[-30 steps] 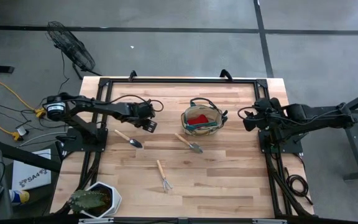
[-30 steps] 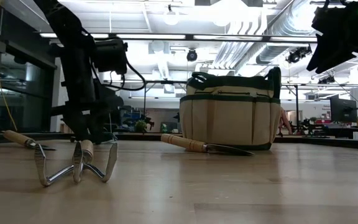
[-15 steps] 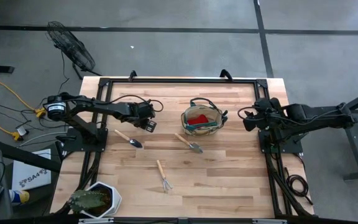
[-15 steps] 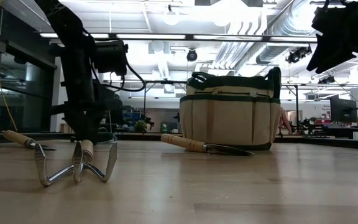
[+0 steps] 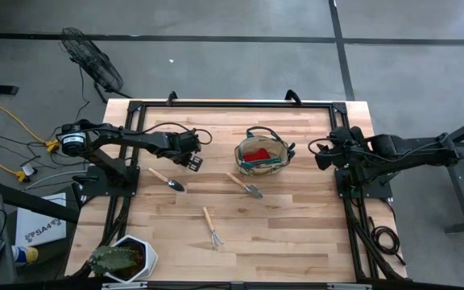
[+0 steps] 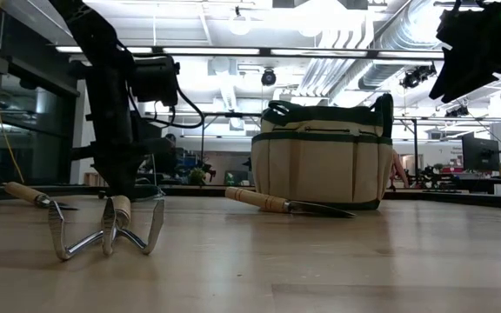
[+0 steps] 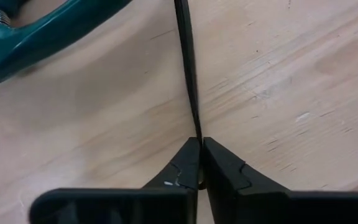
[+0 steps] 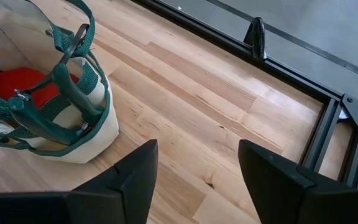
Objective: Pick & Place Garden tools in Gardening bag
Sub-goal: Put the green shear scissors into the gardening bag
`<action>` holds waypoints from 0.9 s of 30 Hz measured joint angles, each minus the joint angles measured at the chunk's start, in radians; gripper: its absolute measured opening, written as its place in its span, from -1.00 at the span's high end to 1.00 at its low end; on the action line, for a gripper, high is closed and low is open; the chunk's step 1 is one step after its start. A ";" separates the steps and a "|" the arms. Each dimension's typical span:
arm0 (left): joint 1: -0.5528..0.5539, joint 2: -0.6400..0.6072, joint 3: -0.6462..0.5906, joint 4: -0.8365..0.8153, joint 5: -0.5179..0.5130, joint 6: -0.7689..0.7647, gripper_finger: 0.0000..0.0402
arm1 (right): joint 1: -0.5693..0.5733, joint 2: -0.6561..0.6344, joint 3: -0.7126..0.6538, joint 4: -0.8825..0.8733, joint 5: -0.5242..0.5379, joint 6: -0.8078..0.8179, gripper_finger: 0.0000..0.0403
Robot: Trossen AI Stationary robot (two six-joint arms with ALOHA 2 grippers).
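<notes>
Green-handled pruning shears [image 7: 48,31] lie on the table under my left gripper [image 7: 199,144], which points down at the table's far left [image 5: 193,161] and is shut on a thin black strip running out from the shears. The khaki gardening bag [image 5: 262,153] stands at the far middle with a red lump [image 5: 256,152] inside. Two trowels [image 5: 167,180] [image 5: 245,185] and a pronged rake [image 5: 212,228] lie flat on the wood. My right gripper [image 8: 197,168] hangs open in the air, to the right of the bag. My left gripper pinches the thin black strip [image 7: 196,127] between its two fingertips, coming from above and pointing steeply down. The strip runs straight away from the fingertips along the table, past the green handle. Whether the strip is lifted off the wood cannot be told.
A plant in a white hexagonal pot [image 5: 127,258] stands at the near left corner. A black frame [image 5: 232,105] runs along the table's far and side edges. Bare wood lies between the rake and the right arm.
My left gripper has shut, staying in place over the shears. The tools on the table and the bag have not moved.
</notes>
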 joint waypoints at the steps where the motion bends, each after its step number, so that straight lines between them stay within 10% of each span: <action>1: 0.000 0.000 0.000 -0.002 0.000 0.006 0.98 | 0.000 0.000 0.000 0.000 0.000 0.000 -0.07; 27: -0.002 -0.023 0.123 -0.015 0.112 0.252 1.00 | 0.000 0.000 0.000 0.003 -0.002 -0.002 -0.07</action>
